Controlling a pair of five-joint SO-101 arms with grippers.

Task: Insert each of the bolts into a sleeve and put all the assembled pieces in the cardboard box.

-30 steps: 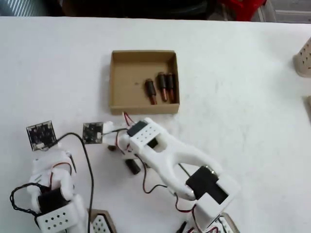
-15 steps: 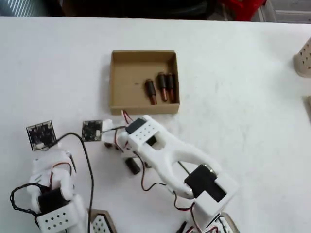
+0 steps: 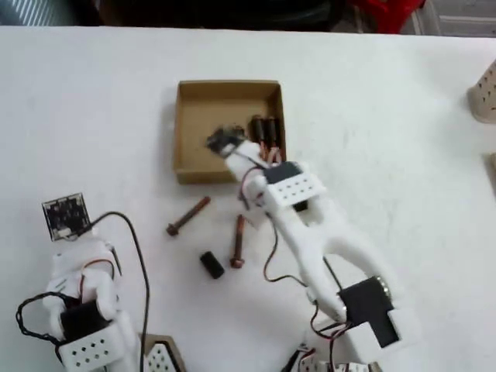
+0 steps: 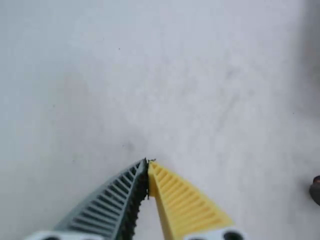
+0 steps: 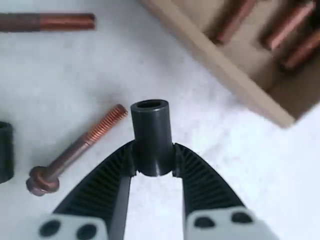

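Fingers of the left gripper (image 4: 148, 167) meet at their tips over the bare table (image 4: 150, 75) at the near left. Further right lie a bolt (image 3: 187, 216), a loose black sleeve (image 3: 211, 264) and a second bolt (image 3: 238, 241) (all flat on the table, none touching). The right gripper (image 5: 152, 152) clamps a second sleeve (image 5: 151, 135) by the near wall of the cardboard box (image 3: 229, 84), whose right side holds assembled pieces (image 3: 265, 128).
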